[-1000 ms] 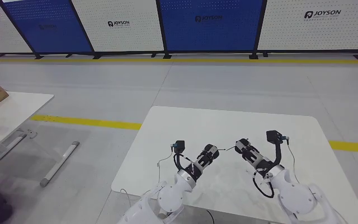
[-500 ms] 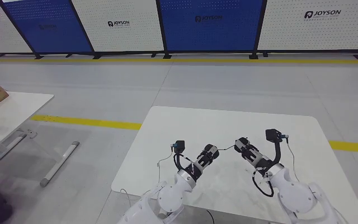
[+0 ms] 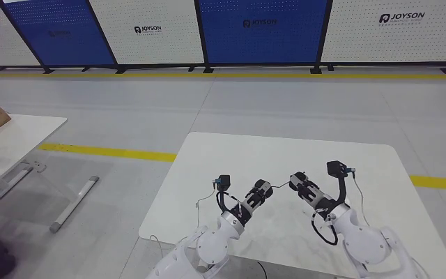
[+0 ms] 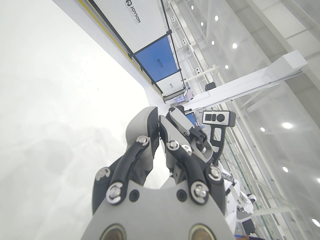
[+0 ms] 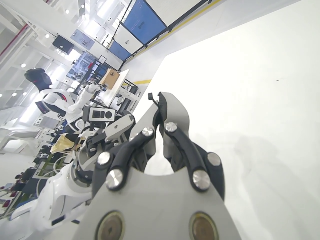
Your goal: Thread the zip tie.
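Top view: white worktop (image 3: 279,153) on grey floor (image 3: 139,104), yellow line (image 3: 104,151) and blue-white panels (image 3: 263,31) behind; thin zip tie (image 3: 281,185) bridges left gripper (image 3: 269,187) and right gripper (image 3: 292,181), both pinched on it; right wrist view shows its black head (image 5: 150,96) poking clear.

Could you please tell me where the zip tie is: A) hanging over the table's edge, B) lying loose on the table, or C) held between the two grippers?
C: the zip tie runs as a thin dark line from the left gripper to the right gripper, both shut on it.
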Controlling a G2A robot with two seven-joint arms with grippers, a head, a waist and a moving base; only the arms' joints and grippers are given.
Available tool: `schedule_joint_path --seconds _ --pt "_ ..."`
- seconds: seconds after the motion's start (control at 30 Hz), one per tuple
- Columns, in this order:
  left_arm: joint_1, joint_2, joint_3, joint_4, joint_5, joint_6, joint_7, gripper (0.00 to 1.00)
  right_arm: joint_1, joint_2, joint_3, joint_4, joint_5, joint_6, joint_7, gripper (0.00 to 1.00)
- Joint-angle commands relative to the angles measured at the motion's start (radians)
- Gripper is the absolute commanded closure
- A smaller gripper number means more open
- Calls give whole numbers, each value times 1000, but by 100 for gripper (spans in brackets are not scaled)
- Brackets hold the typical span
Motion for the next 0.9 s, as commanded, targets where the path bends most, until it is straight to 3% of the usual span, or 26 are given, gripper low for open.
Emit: schedule_joint_path --seconds 0.0,0.57,0.87 --pt "0 0 0 0 0 0 0 100 -1 -1 1 3 13 -7 -1 100" --pt "0 0 0 0 0 0 0 100 -29 -5 24 -14 4 -29 -19 100" --pt "0 0 0 0 0 0 0 100 -64 -1 72 -48 3 -34 -36 100"
